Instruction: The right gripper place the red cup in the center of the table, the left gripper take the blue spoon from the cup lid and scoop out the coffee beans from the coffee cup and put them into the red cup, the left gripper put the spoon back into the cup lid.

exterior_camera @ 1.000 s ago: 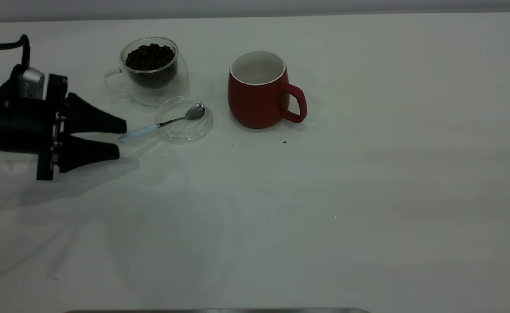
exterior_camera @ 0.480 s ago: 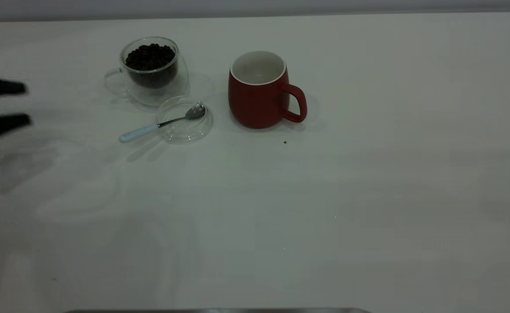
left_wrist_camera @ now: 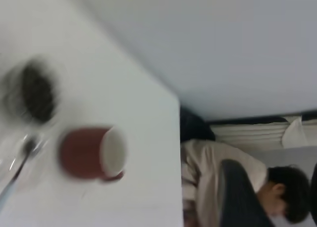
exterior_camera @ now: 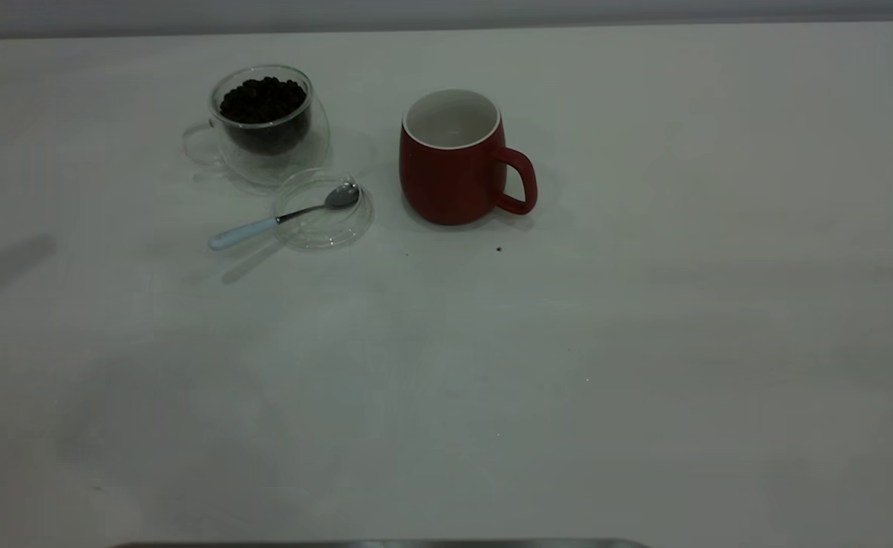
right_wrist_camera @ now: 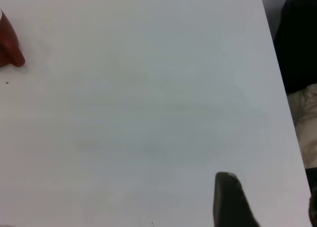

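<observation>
We see the spoon (exterior_camera: 279, 219) resting in the lid (exterior_camera: 324, 208) beside the red cup (exterior_camera: 454, 160), ready to scoop; both grippers stand partly open.

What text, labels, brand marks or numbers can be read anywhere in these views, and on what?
None can be read. The red cup, the coffee cup, the cup lid, the blue spoon and the table all look plain and unmarked.
</observation>
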`<state>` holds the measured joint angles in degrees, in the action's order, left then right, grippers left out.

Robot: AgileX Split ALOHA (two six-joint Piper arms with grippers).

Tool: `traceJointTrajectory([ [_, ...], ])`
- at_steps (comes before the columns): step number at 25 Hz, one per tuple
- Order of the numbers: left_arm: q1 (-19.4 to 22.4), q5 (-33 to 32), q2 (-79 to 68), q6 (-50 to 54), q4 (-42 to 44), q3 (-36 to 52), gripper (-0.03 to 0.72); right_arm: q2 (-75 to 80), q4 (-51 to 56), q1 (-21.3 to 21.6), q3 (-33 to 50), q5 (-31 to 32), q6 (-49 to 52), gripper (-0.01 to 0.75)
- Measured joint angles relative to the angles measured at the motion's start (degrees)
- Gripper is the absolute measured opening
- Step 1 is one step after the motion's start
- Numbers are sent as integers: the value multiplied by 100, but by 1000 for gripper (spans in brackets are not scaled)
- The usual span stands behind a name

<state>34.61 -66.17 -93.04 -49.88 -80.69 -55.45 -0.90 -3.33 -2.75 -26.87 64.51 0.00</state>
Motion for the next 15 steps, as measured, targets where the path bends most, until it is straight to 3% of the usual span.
traceJointTrajectory([
  [3, -149, -52, 1149, 32, 189, 8, 362, 0, 0, 0, 0, 0, 0, 412],
  [7, -823, -52, 2419, 118, 1134, 13, 277, 0, 0, 0, 0, 0, 0, 412],
  [11, -1350, -52, 3513, 667, 2697, 33, 222, 0, 0, 0, 0, 0, 0, 412],
  [15, -1416, -29, 4511, 2015, 4799, 63, 217, 0, 0, 0, 0, 0, 0, 412],
])
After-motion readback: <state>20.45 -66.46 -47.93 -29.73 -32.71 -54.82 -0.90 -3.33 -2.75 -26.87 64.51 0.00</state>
